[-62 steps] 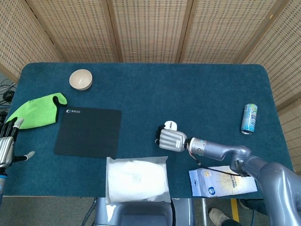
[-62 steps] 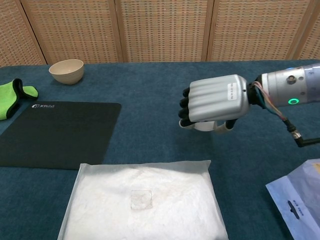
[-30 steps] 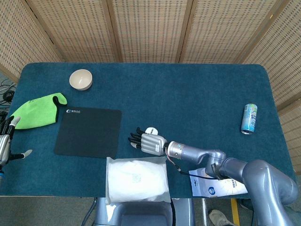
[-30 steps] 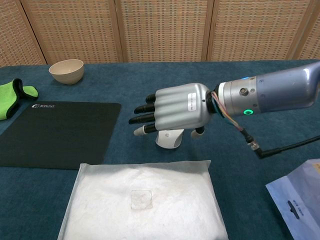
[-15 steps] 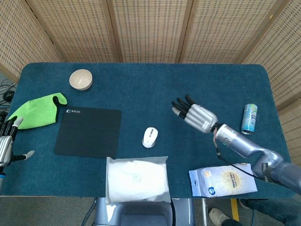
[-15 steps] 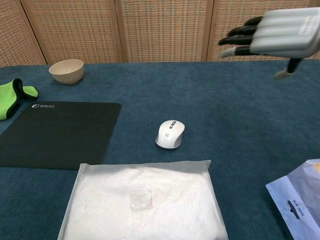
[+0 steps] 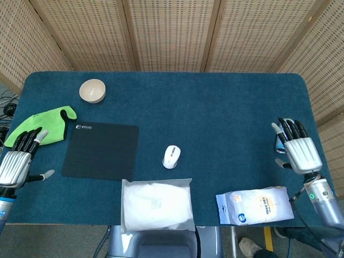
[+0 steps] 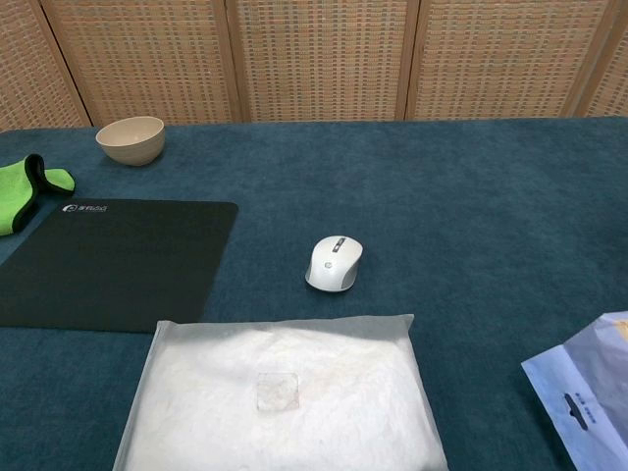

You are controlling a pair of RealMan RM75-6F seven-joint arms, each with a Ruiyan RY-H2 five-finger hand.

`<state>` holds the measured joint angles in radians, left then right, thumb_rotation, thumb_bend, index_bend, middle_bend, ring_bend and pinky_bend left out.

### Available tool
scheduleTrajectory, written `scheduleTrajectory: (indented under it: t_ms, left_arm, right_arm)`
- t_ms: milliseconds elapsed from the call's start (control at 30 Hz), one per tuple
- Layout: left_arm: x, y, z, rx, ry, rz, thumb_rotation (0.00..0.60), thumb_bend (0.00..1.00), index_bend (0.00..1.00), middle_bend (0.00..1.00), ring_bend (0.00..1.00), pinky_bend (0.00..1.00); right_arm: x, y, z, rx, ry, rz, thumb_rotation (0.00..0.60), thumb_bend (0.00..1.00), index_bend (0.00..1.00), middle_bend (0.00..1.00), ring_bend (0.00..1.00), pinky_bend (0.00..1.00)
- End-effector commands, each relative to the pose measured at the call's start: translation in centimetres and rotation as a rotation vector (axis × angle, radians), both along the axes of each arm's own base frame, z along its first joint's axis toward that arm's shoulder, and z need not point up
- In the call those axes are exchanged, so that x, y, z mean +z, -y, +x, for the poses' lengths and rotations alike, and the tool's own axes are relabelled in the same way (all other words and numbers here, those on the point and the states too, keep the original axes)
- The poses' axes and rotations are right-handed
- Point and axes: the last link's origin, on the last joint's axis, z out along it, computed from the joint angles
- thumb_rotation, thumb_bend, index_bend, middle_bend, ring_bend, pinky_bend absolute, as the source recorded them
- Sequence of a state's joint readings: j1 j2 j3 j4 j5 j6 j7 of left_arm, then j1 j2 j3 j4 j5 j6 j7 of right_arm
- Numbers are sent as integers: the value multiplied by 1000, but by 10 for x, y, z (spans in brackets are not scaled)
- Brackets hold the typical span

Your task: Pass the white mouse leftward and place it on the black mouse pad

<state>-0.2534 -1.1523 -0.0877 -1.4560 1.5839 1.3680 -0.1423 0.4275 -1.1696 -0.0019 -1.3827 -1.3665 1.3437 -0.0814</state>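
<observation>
The white mouse point(image 7: 171, 156) lies alone on the blue table cloth, a short way right of the black mouse pad point(image 7: 101, 150); the chest view shows the mouse point(image 8: 334, 263) and the pad point(image 8: 108, 260) too. My right hand point(image 7: 298, 150) hovers far to the right near the table's edge, fingers spread, holding nothing. At the left edge my left hand point(image 7: 19, 161) is open as well, just left of the pad. Neither hand appears in the chest view.
A beige bowl point(image 7: 92, 90) sits at the back left, a green cloth point(image 7: 40, 126) beside the pad. A white padded bag point(image 7: 156, 204) lies at the front edge below the mouse. A printed pouch point(image 7: 255, 204) is at the front right, a can point(image 7: 279, 144) partly behind my right hand.
My right hand set the mouse down nearer the pad, let go, and pulled back to the far right edge. My left hand shifted slightly inward.
</observation>
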Motion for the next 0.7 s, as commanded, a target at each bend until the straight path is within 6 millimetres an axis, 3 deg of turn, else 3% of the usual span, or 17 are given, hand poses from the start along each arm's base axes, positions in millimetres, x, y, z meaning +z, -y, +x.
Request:
scheduleTrajectory:
  t_ms: [33,133,333,467,700]
  left_arm:
    - [-4,-16,36,-310,-2,-107,600,1,0,0,0,0]
    - [-5,-22,48,-404,-32,-136,600,5,0,0,0,0]
    - [-26,-50,110,-770,-203,-207,600,74,0,0,0,0]
    - [-42,-75,133,-966,-400,-237,600,126,0,0,0,0]
    - [-78,-109,156,-1147,-592,-277,600,166,0,0,0,0]
  right_arm:
    - [4,-33,-5,-60,57,-84,600,0,0,0,0,5]
    - [2,-41,-3,-55,45,-112,600,0,0,0,0,2]
    - [0,-59,0,-58,113,-114,600,0,0,0,0,0]
    - [4,-62,-3,-57,122,-108,600,0,0,0,0,0]
    - [10,-62,-8,-58,137,-95,600,0,0,0,0,0]
